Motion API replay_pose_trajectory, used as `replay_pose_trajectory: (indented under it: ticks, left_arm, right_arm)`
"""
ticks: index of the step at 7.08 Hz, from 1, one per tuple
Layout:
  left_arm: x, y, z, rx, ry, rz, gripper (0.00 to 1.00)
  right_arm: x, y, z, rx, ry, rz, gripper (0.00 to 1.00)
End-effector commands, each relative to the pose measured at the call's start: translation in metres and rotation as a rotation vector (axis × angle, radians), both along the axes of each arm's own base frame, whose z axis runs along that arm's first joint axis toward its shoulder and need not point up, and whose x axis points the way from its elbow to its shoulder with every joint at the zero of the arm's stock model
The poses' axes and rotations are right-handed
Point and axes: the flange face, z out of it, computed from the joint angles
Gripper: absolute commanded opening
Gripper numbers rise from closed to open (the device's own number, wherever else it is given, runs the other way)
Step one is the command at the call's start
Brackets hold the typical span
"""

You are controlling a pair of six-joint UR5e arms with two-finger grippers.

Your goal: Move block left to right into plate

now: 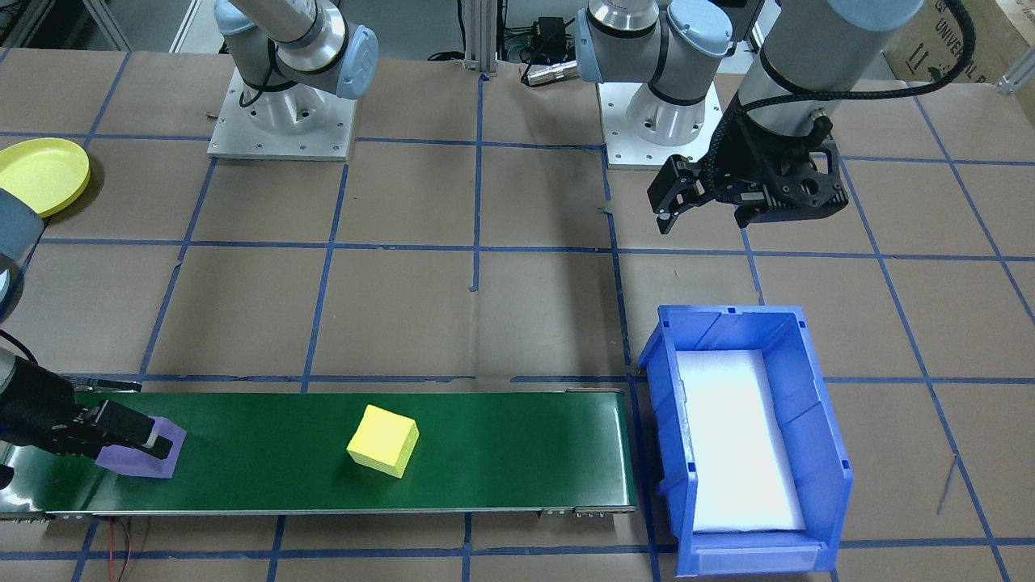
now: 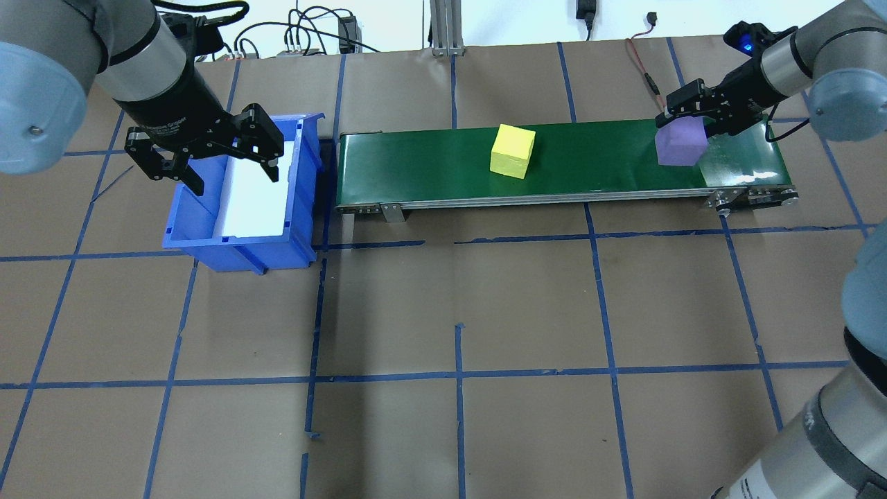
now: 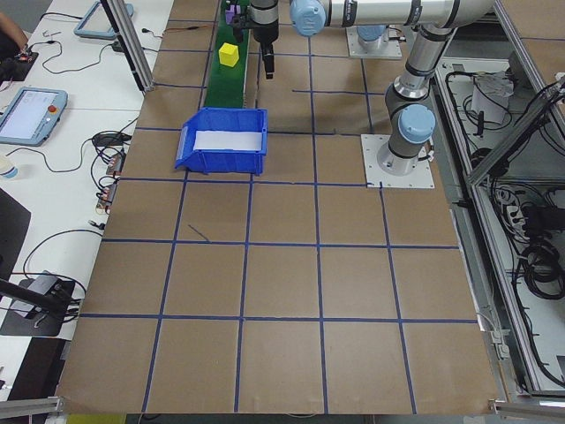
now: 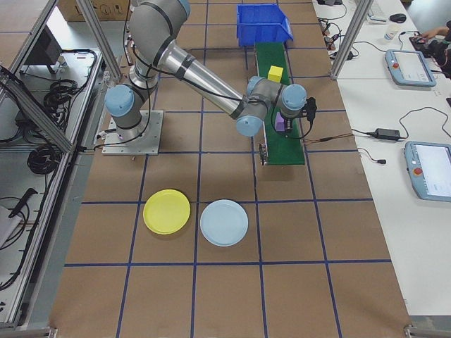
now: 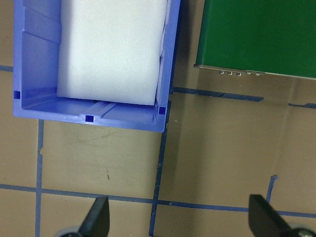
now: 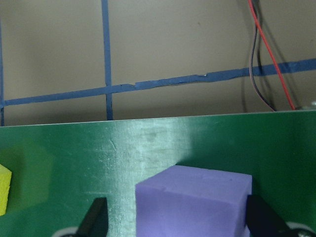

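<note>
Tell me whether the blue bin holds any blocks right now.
No blocks. The blue bin holds only a white foam pad; the yellow block and purple block both sit on the green conveyor.

The yellow plate [image 1: 39, 172] is cut off at the front view's left edge.

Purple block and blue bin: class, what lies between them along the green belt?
One yellow block sits on the belt between the purple block and the blue bin; the rest is bare belt. The overhead view shows it.
</note>
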Motion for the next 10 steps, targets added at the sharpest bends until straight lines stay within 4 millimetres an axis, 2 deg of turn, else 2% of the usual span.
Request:
replay_pose_trajectory:
  ticks: [1,2,3,4,5,6,7,8,9,10]
  left_arm:
    - [0.0,0.0,-0.001,0.002,0.002,0.0,1.0]
    - [-0.001,0.001,-0.001,0.002,0.0,0.0,1.0]
    - [-0.002,0.0,0.0,-0.002,0.001,0.002,1.0]
    - [-0.001,0.0,-0.001,-0.001,0.0,0.002,1.0]
    - [-0.002,0.0,-0.002,0.002,0.001,0.005,1.0]
    - [-0.002,0.0,-0.002,0.001,0.001,0.005,1.0]
    - [-0.002,-0.001,-0.004,0.004,0.001,0.005,1.0]
    - [-0.003,0.0,-0.004,0.005,0.003,0.003,1.0]
    - [-0.003,0.0,-0.003,0.002,0.003,0.003,1.0]
    - [-0.003,-0.001,-0.004,0.002,0.003,0.002,1.0]
  right_arm:
    - [-0.009,0.004,-0.009,0.032,0.105,0.014,0.44]
    - [-0.015,-0.001,0.004,-0.025,0.16,0.031,0.36]
    - [-0.033,0.001,0.027,-0.053,0.325,0.081,0.35]
    - [-0.052,0.011,0.05,-0.079,0.385,0.12,0.34]
    - [-0.106,0.037,0.069,-0.069,0.462,0.176,0.34]
    - [-0.166,0.07,0.073,-0.045,0.504,0.265,0.34]
    - [-0.251,0.12,0.066,-0.017,0.513,0.305,0.34]
    - [-0.318,0.184,0.044,0.008,0.473,0.303,0.34]
    - [-0.343,0.228,0.017,0.012,0.417,0.29,0.36]
    - [-0.352,0.26,-0.009,0.032,0.381,0.245,0.4]
